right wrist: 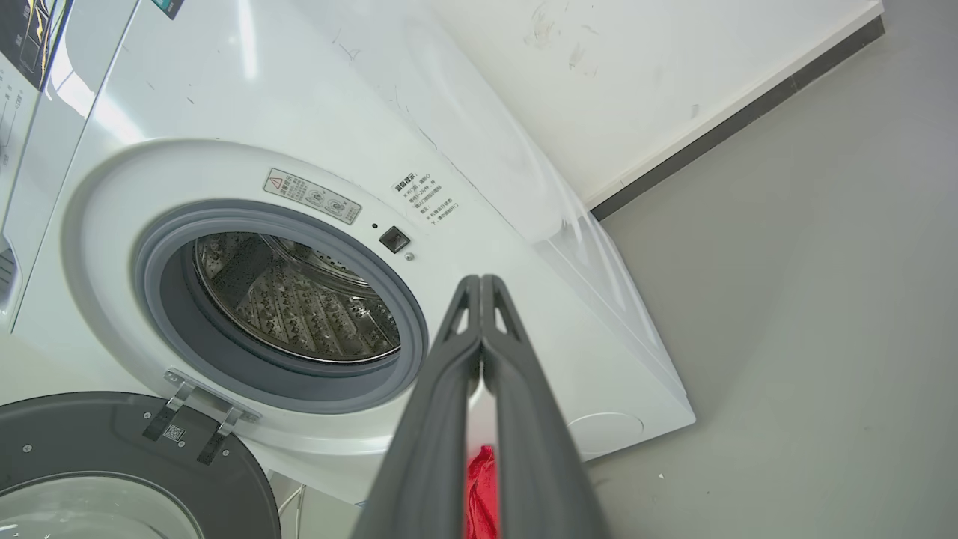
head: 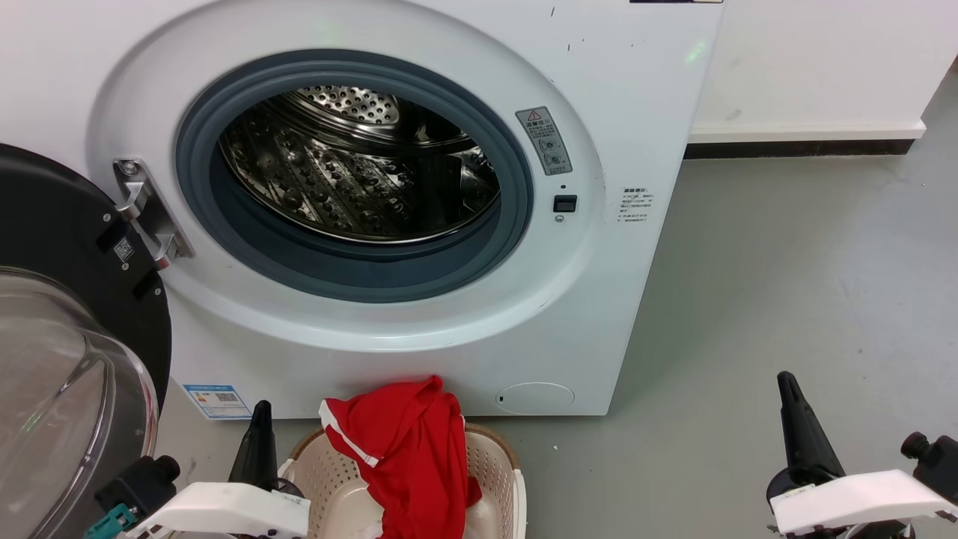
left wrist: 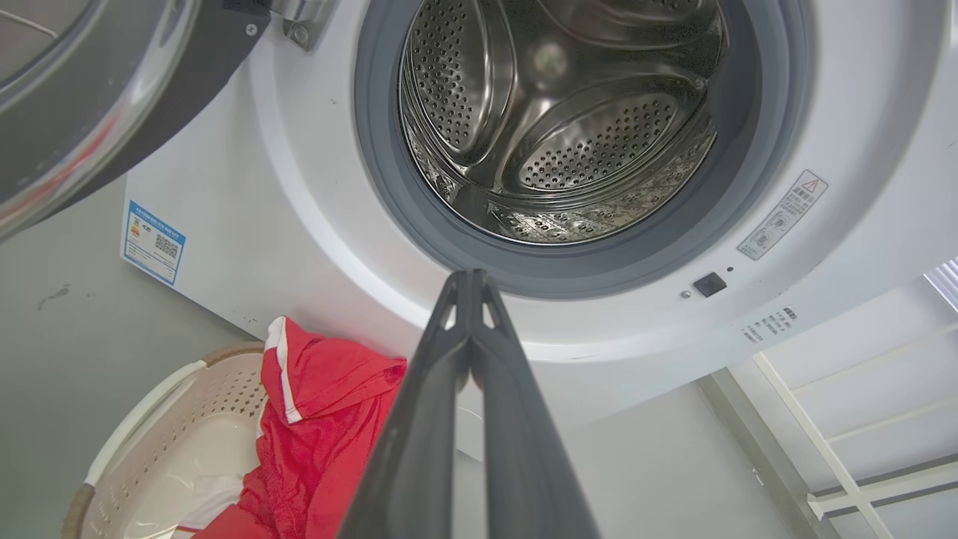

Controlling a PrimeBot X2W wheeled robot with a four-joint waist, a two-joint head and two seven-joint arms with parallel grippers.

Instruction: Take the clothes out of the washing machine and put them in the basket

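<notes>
A soft bright red garment [head: 408, 457] with a white stripe along one edge lies draped over the far rim and down into the cream-white perforated plastic laundry basket [head: 490, 468], which has a brown woven-look rim. A little white cloth [left wrist: 206, 494] shows beneath the garment in the left wrist view. The basket stands on the grey floor [head: 786, 284] just in front of the large white front-loading washing machine [head: 636, 90], below its round grey rubber-rimmed porthole, through which the perforated steel drum [head: 352, 180] shows. The black-framed glass door [head: 75, 352] hangs swung open at the machine's left. The left tool [head: 262, 410] stands just beside the basket's left rim, apart from the garment. In its wrist view its two dark fingers [left wrist: 419, 419] are pressed together to the tips, gripping nothing. The right tool [head: 786, 380] hangs over the floor well to the right of the basket, and its wrist view shows it likewise closed tip to tip and holding nothing. The basket's near half is cut off by the head view's bottom edge, and the left tool's white body covers part of its left side. The drum's lowest part lies hidden behind the rubber rim in the head view. The print on the warning sticker [head: 544, 140] is too small to read.
</notes>
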